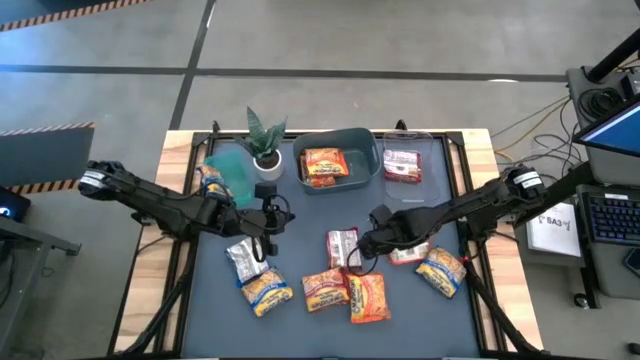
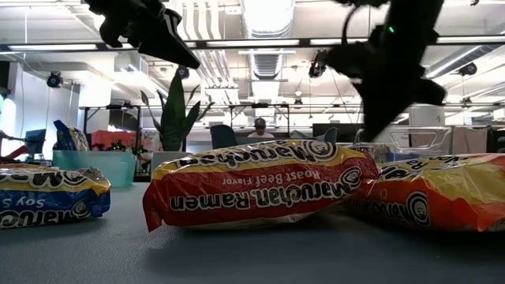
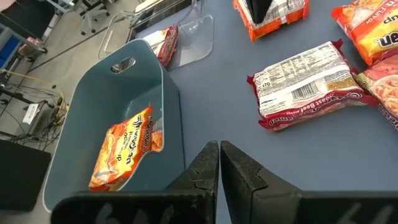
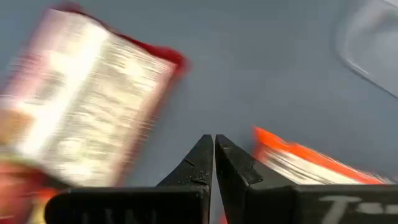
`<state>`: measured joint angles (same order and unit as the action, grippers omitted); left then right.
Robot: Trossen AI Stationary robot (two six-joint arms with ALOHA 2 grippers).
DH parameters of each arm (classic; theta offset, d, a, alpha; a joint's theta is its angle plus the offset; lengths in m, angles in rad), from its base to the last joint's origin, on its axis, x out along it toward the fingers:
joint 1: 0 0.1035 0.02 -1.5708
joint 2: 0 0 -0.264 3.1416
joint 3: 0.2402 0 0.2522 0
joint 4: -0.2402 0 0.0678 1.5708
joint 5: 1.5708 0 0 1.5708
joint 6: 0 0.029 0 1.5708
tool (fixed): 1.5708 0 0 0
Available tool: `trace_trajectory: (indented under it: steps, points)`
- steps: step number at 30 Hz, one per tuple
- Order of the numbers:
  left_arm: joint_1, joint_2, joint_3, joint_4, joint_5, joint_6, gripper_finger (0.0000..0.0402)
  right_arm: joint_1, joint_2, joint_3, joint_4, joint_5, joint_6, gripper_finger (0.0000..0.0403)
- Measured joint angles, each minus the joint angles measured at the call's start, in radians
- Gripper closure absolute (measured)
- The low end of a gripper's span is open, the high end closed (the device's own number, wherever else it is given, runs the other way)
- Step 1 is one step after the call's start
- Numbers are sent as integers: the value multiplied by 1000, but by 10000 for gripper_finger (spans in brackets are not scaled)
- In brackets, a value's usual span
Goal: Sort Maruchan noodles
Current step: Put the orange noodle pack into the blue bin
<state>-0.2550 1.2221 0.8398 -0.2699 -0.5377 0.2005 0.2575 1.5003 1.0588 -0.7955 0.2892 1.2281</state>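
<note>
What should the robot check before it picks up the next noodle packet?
1. Right end effector empty: ok, it is shut on nothing, above the mat.
2. Left end effector empty: ok, shut, holding nothing.
3. Red-and-white packet reachable: ok, it lies flat by the right end effector.
4. Blue-grey bin has room: ok, at least two packets inside.
5. Clear tray has room: ok, one red packet inside.
6. End effector open for grasping: not ok, both are shut.
</note>
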Motion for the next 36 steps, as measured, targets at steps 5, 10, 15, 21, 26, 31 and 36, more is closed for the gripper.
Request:
trace_trajectory:
  steps: [5,10,15,21,26,31,36]
  points:
    - [0,-5,0,1,0,-18,402,-9,-40,0,176,4,-105,394]
    - [0,-6,0,1,0,-27,402,-14,-77,0,241,6,-173,394]
    - [0,-6,0,3,14,-30,402,-14,-109,0,222,-46,-184,394]
    - [0,-6,0,75,105,-27,402,-9,-146,-2,-125,-209,-11,394]
    - [0,-6,0,85,109,-27,402,9,-142,-30,-211,-178,67,393]
    - [0,-6,0,105,109,-15,402,8,-131,-41,-149,-175,72,359]
    - [0,-6,0,105,109,-15,402,9,-123,-40,-132,-176,85,296]
